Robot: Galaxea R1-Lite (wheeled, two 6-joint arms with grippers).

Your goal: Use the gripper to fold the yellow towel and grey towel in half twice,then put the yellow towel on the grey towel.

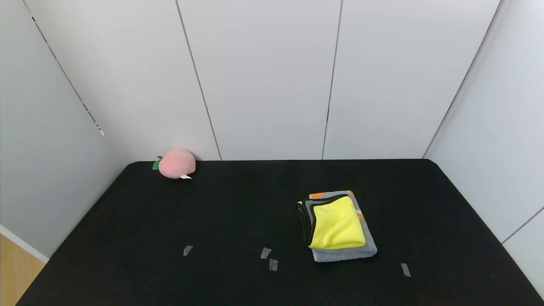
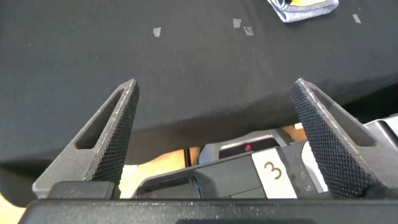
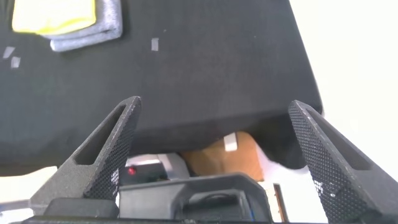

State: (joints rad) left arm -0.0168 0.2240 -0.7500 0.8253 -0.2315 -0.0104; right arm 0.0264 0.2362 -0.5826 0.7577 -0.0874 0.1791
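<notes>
The yellow towel (image 1: 338,224) lies folded on top of the folded grey towel (image 1: 345,253), right of the middle of the black table. Orange patches show along the grey towel's far edge. Both arms are out of the head view. My left gripper (image 2: 214,99) is open and empty, held back beyond the table's near edge; the stack (image 2: 305,9) shows far off in its view. My right gripper (image 3: 214,115) is open and empty, also back off the near edge, with the yellow towel (image 3: 53,15) on the grey towel (image 3: 93,34) far off in its view.
A pink plush peach (image 1: 176,163) sits at the table's far left corner by the wall. Small grey tape marks (image 1: 269,258) dot the black table (image 1: 170,221) near its front. White walls close in the back and both sides.
</notes>
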